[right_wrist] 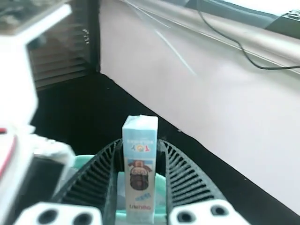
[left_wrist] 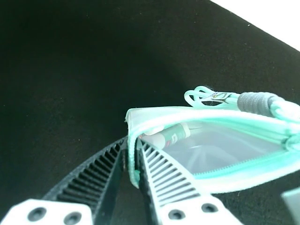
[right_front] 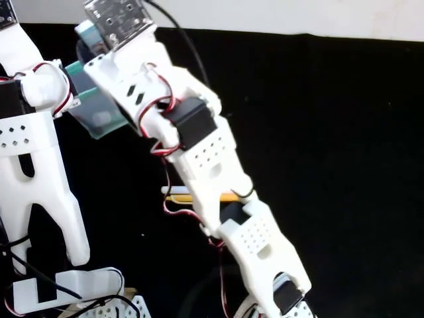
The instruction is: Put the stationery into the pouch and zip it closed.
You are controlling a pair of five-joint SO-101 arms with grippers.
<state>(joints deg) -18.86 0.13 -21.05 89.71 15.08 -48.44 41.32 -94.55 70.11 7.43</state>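
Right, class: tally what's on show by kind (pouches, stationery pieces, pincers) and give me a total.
pouch: 1
stationery pieces: 4 (small box, yellow pencil, white pen-like stick beside the pencil, pen-like stick inside the pouch)
pincers: 2 (left pincer, right pincer)
Total: 7

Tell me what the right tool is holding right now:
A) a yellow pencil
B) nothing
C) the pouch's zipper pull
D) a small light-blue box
D: in the right wrist view, the right tool is shut on a small light-blue box, which stands upright between its fingers.
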